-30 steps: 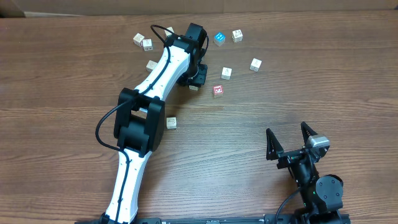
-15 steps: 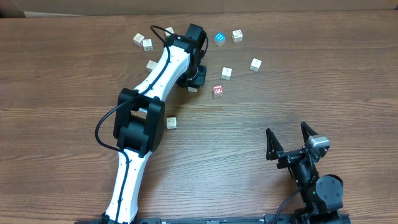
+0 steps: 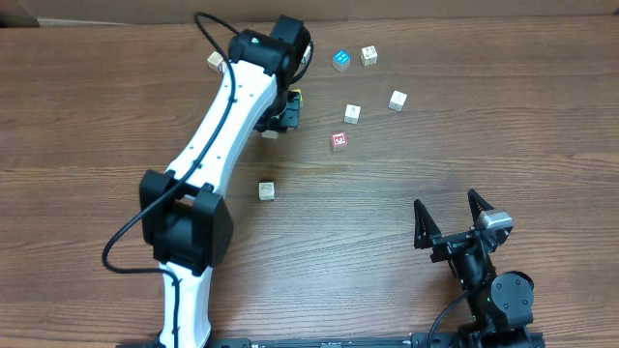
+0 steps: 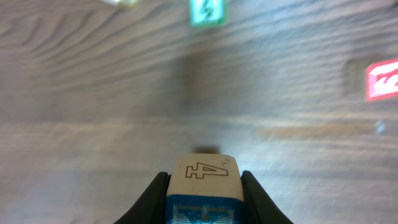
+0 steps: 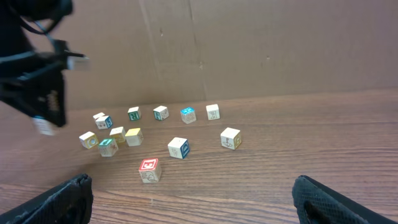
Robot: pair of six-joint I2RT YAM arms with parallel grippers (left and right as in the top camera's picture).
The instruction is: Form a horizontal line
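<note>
My left gripper [image 4: 202, 188] is shut on a small wooden cube [image 4: 202, 169] with a cream face bearing an outlined 4 and a blue face below it. It hangs above the table. From overhead the held cube [image 3: 272, 133] shows under the left gripper [image 3: 279, 124], left of the red-faced cube. A blue cube [image 3: 340, 60], cream cubes [image 3: 368, 55] [image 3: 397, 100] and another pale cube [image 3: 353, 113] lie scattered, not in a row. A green-faced cube [image 4: 207, 11] lies ahead of the left gripper. My right gripper [image 3: 447, 208] stands open and empty near the front right.
A red-faced cube [image 3: 338, 141] sits right of the held cube. One cube [image 3: 266, 190] lies alone nearer the front, and another [image 3: 215, 60] at the back left. A cardboard wall [image 5: 261, 43] runs behind the table. The left arm [image 3: 218, 116] spans the left half.
The left gripper closed on the cube, lifted it off the table and carried it a little to the left. Its elbow swung left too. The right arm has not moved.
</note>
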